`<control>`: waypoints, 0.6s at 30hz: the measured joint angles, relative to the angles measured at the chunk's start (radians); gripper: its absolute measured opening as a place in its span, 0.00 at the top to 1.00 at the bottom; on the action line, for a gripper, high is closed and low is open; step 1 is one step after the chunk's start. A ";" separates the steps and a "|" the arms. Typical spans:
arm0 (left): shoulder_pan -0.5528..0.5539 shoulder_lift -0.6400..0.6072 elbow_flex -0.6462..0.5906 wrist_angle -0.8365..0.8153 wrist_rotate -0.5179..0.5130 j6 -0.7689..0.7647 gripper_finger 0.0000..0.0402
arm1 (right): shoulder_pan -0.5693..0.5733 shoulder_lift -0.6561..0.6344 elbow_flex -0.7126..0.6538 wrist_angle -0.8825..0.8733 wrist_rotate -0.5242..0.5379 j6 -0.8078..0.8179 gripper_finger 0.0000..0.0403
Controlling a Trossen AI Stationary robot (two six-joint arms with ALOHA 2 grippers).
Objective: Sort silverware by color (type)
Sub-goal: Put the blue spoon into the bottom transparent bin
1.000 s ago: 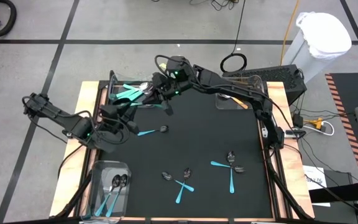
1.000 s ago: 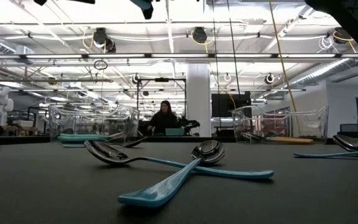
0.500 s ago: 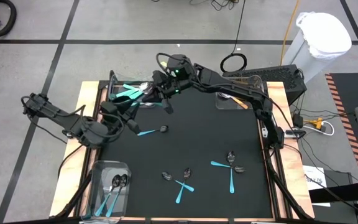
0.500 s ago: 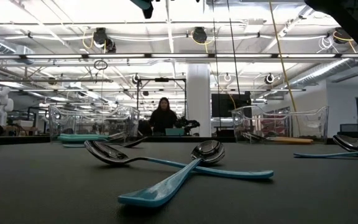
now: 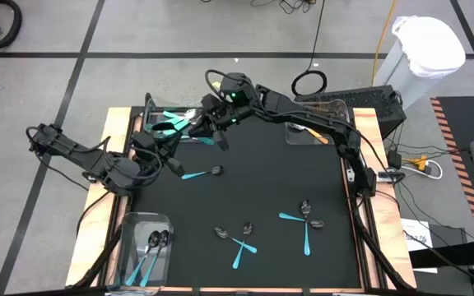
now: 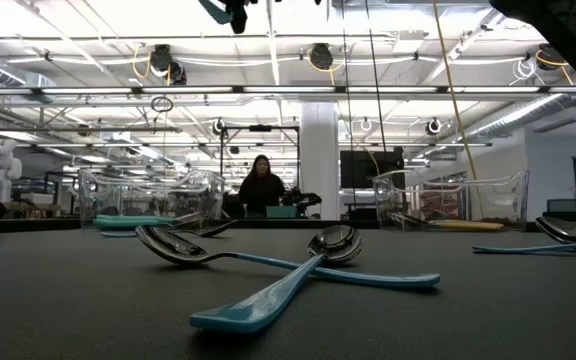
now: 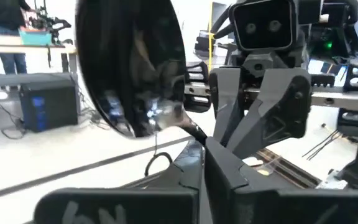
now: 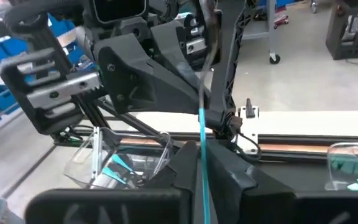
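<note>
My left gripper (image 5: 164,146) hovers by the far-left clear bin (image 5: 151,111) of teal utensils, shut on a spoon with a dark shiny bowl (image 7: 129,68). My right gripper (image 5: 214,131) reaches over the same bin's right side, shut on a teal-handled utensil (image 8: 202,124) seen edge-on; its head runs out of view. The two grippers face each other. A teal spoon (image 5: 200,173) lies flat on the black mat just near of them. More teal spoons lie crossed at the near middle (image 5: 239,241) and near right (image 5: 304,222). My left gripper pinches the spoon at its thin neck (image 7: 194,132), just behind the bowl; the handle is hidden by the fingers. The bowl sticks out ahead of the fingers, clear of the table. My right gripper pinches the teal handle (image 8: 202,140) between its two fingers. The utensil runs along the fingers and sticks out ahead of them, lifted clear of the table.
A clear bin (image 5: 148,247) at the near left holds teal spoons. A clear bin (image 5: 309,131) at the far right holds an orange-handled piece. The crossed spoons also show close up in the low view (image 6: 298,270). A person stands in the room far behind the table (image 6: 261,185).
My left gripper has moved a little toward the table's far edge, closer to the far-left bin and my right gripper, still shut on its spoon. My right gripper has shifted slightly toward the table's left with its teal utensil.
</note>
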 joint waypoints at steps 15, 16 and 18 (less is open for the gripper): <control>0.014 -0.015 0.000 -0.043 0.047 0.128 1.00 | -0.026 -0.001 0.001 -0.216 0.177 0.144 0.79; 0.014 -0.015 0.000 -0.049 0.060 0.128 1.00 | -0.033 -0.001 0.001 -0.238 0.178 0.150 0.79; 0.013 -0.015 0.000 -0.054 0.092 0.127 1.00 | -0.045 -0.001 0.001 -0.270 0.178 0.153 0.79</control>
